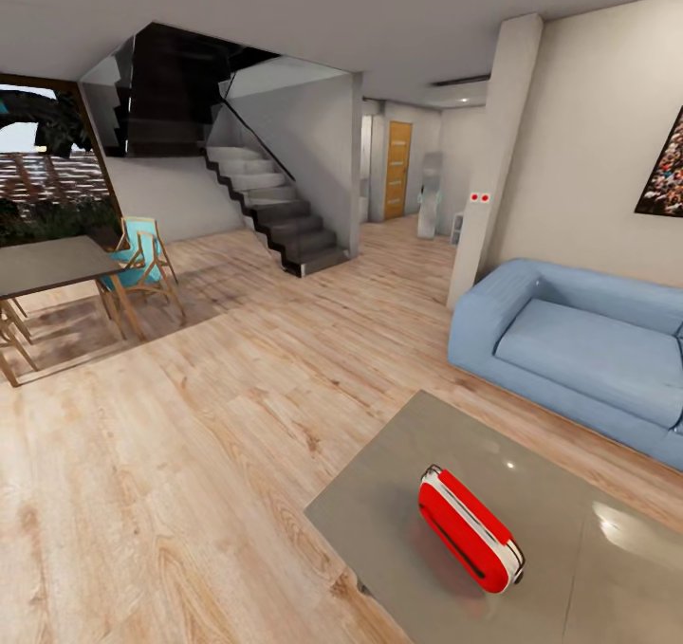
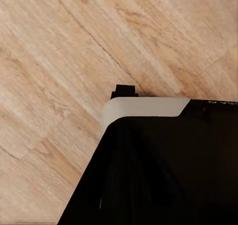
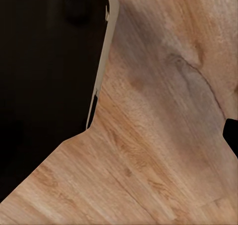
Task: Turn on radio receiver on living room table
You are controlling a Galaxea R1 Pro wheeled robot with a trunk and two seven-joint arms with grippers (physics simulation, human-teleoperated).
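The bright red radio receiver [image 1: 470, 528] with white trim bands lies on the low table [image 1: 398, 502] with its glossy grey-beige top, at the lower right of the head view. It rests near the table's left part, its long side running diagonally. The living room spreads around it with a light wood plank floor [image 1: 190, 454]. Both wrist views look down on that plank floor [image 2: 59, 61] past dark robot body parts [image 2: 163, 170].
A blue sofa [image 1: 579, 350] stands behind the table at the right, under a framed crowd picture [image 1: 667, 170]. A dining table [image 1: 47, 265] with wooden chairs [image 1: 142, 260] is at the left. A staircase [image 1: 275, 217] and a hallway with an orange door [image 1: 397, 168] lie ahead.
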